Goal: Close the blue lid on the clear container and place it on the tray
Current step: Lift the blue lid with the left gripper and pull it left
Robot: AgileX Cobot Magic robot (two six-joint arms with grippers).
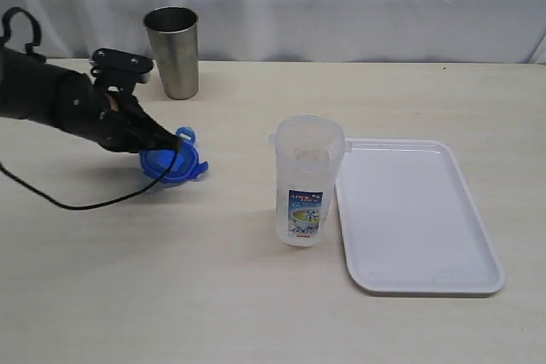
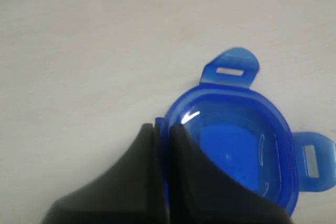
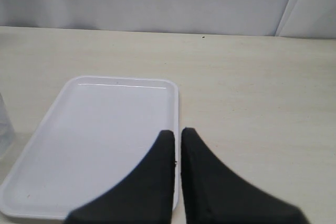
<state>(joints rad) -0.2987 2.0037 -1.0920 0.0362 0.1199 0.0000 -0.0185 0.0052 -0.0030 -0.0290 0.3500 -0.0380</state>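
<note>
The blue lid (image 1: 174, 164) is held just above the table's left side with its flaps spread. My left gripper (image 1: 168, 147) is shut on its rim, one finger inside the lid and one outside. Seen from the left wrist, the blue lid (image 2: 236, 145) shows its hollow side, and the left gripper (image 2: 161, 128) pinches its edge. Near the middle of the table the clear container (image 1: 305, 182) stands upright and uncovered, right beside the white tray (image 1: 414, 219). My right gripper (image 3: 178, 132) is shut and empty in front of the tray (image 3: 94, 140); the exterior view does not show it.
A grey steel cup (image 1: 173, 53) stands at the back left, behind the left arm. A black cable (image 1: 77, 204) trails from that arm over the table. A white cloth closes off the back.
</note>
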